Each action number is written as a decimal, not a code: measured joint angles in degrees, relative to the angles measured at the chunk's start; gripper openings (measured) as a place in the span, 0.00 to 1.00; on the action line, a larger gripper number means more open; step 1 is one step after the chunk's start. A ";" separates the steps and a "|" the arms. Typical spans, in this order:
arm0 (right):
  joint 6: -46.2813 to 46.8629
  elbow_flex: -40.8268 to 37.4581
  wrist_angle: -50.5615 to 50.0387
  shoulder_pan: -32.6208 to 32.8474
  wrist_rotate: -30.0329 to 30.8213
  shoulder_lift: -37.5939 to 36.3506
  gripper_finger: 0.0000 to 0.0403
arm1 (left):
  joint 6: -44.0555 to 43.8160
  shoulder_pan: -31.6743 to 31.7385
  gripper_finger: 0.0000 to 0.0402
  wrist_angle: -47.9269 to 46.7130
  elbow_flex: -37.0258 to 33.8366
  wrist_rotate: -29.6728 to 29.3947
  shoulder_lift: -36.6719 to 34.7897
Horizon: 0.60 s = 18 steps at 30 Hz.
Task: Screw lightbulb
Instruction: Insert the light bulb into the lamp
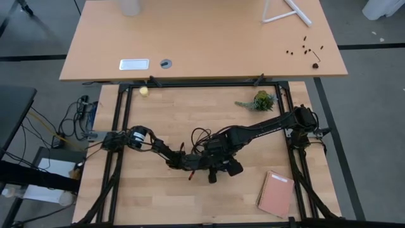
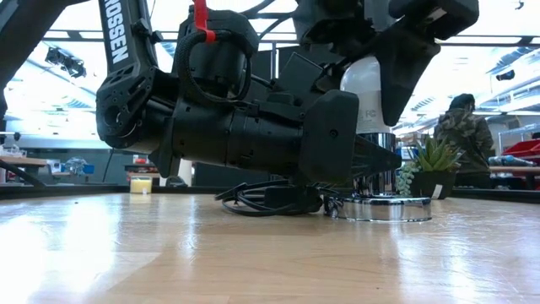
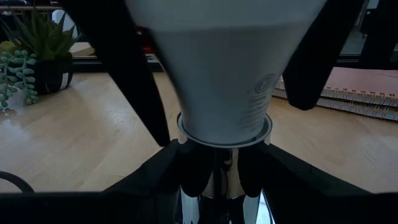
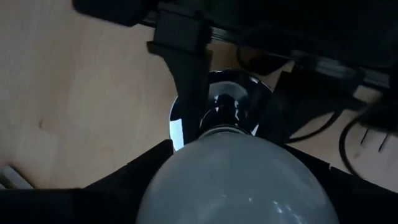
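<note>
Bulb (image 3: 221,68) stands upright in the socket (image 2: 384,208), seated but probably not fully screwed. Right jaws clasp its globe; left jaws pinch the socket neck below.

Bright backlight from ceiling lights silhouettes the arms in the low view; the near tabletop (image 2: 253,253) blurs with glare.

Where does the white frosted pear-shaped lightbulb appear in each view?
High view: hidden under the arms at table centre.
Low view: white frosted lightbulb, upper right of centre.
Left wrist view: top centre.
Right wrist view: bottom centre.
Shared landmark: round silver socket base.
</note>
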 joint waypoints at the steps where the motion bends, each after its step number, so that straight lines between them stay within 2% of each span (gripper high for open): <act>1: 1.37 0.00 -0.16 -0.02 -0.02 0.00 0.65 | 0.00 0.00 0.49 0.00 0.00 0.00 0.00; 7: 12.61 0.00 -0.29 -0.02 0.13 0.04 0.64 | -0.04 0.00 0.49 0.02 0.00 0.02 0.00; 12: 26.29 -0.04 -0.90 0.00 0.05 0.04 0.70 | -0.17 0.00 0.49 0.04 0.00 0.02 0.00; 18: 42.50 -0.04 -0.76 0.02 0.13 0.07 0.68 | -0.17 0.00 0.49 0.02 0.00 0.04 0.00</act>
